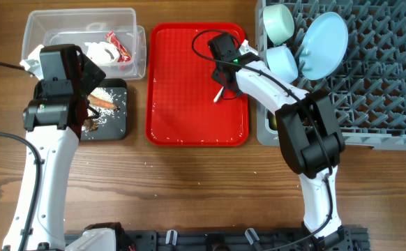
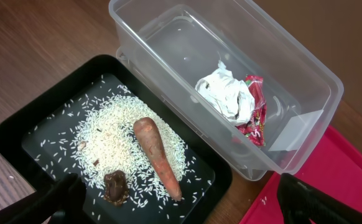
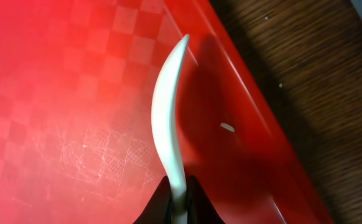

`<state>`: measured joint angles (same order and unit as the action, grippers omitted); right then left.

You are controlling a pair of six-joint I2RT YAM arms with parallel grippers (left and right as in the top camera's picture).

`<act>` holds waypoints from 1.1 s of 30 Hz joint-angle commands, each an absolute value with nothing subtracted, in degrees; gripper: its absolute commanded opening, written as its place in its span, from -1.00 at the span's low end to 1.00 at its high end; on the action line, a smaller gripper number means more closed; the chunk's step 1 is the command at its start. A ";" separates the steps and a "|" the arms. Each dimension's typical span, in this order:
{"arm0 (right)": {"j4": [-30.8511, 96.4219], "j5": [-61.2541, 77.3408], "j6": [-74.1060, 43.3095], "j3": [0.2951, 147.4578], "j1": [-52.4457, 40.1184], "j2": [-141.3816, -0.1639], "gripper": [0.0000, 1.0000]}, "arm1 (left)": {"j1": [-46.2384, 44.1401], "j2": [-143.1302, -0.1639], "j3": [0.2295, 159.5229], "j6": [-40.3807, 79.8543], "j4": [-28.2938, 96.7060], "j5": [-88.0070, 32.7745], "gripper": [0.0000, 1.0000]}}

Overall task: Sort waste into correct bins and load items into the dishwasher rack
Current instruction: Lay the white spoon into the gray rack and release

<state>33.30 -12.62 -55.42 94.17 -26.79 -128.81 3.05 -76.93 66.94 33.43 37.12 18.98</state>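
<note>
The right gripper (image 1: 223,81) clenches the slim white plastic spoon (image 1: 218,95), its length pointing 6 o'clock, with the grey pegged plastic rack (image 1: 391,104) at 3 o'clock.

The tray (image 3: 75,93) is red with faint checks. The spoon (image 3: 168,124) is white. The bin (image 2: 44,93) is black, the rice (image 2: 116,134) white, the carrot (image 2: 157,154) orange, the lump (image 2: 115,186) brown. The wrapper (image 2: 255,115) is shiny red. The rack (image 1: 384,77) is grey, the plate (image 1: 326,43) light blue. The worktop (image 1: 189,188) is streaky brown.

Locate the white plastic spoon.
Overhead view: the white plastic spoon is pinched in the right tool over the red tray's right half, just left of the dishwasher rack.
</note>
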 commanded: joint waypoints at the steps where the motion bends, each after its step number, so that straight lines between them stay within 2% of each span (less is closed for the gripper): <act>1: 33.61 -5.65 -49.17 95.11 -26.37 -130.69 -0.91 | 2.76 -76.82 67.46 32.56 37.10 18.90 1.00; 5: 33.93 1.87 -36.97 96.40 -26.37 -122.28 -0.91 | 2.76 -76.82 67.46 32.56 37.10 18.90 1.00; 9: 41.52 -0.43 -34.76 96.38 -25.52 -107.77 -0.91 | 2.76 -76.82 67.46 32.56 37.10 18.90 1.00; 13: 55.31 -13.50 -45.32 96.33 -20.43 -94.32 -0.91 | 2.76 -76.82 67.46 32.56 37.10 18.90 1.00; 16: 66.92 -24.03 -59.40 95.39 -15.25 -90.35 -0.92 | 2.76 -76.82 67.46 32.56 37.10 18.90 1.00; 18: 69.63 -26.59 -65.17 93.51 -12.40 -90.17 -0.91 | 2.76 -76.82 67.46 32.56 37.10 18.90 1.00; 26: 56.86 -24.03 -76.75 75.00 -4.75 -90.54 -0.91 | 2.76 -76.82 67.46 32.56 37.10 18.90 1.00; 33: 50.57 -23.92 -76.73 71.92 -1.06 -90.54 -0.92 | 2.76 -76.82 67.46 32.56 37.10 18.90 1.00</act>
